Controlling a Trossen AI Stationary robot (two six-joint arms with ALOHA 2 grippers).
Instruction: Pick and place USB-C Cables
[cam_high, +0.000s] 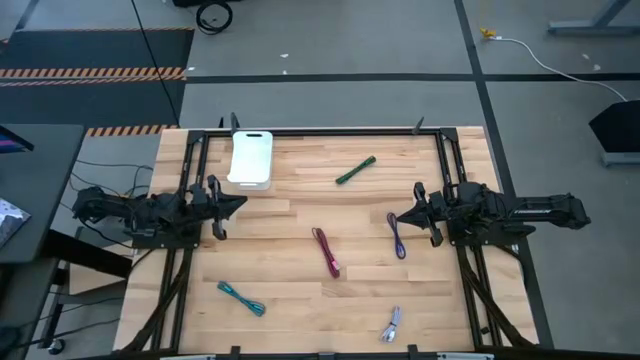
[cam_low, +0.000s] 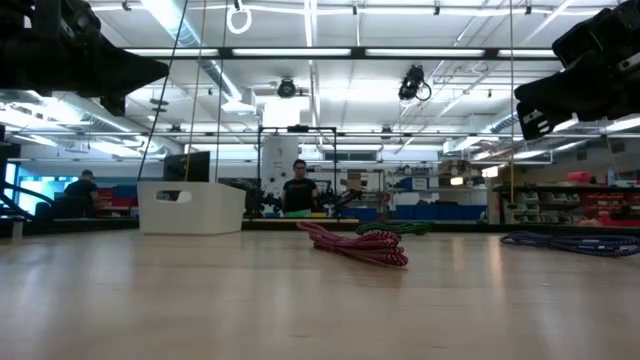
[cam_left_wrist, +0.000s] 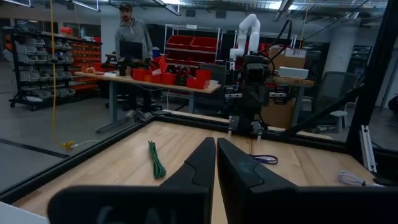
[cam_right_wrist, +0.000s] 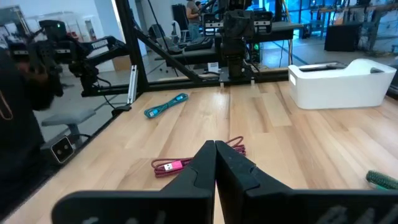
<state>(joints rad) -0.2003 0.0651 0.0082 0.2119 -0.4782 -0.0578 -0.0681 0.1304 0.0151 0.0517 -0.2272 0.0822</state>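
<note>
I see both arms parked at the table edges: left gripper (cam_high: 238, 203) and right gripper (cam_high: 392, 216), fingers pressed together, holding nothing. Cables lie loose on the table (cam_high: 300, 300): green (cam_high: 355, 171) far centre, magenta (cam_high: 327, 251) middle, purple (cam_high: 397, 237) just beside the right gripper, teal (cam_high: 241, 298) near left, lilac-grey (cam_high: 392, 324) near right. White bin (cam_high: 250, 158) far left.

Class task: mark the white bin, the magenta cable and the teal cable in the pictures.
white bin (cam_high: 250, 158): high view, on its bare floor.
magenta cable (cam_high: 327, 251): high view, middle of the bundle.
teal cable (cam_high: 241, 298): high view, middle of the bundle.
</note>
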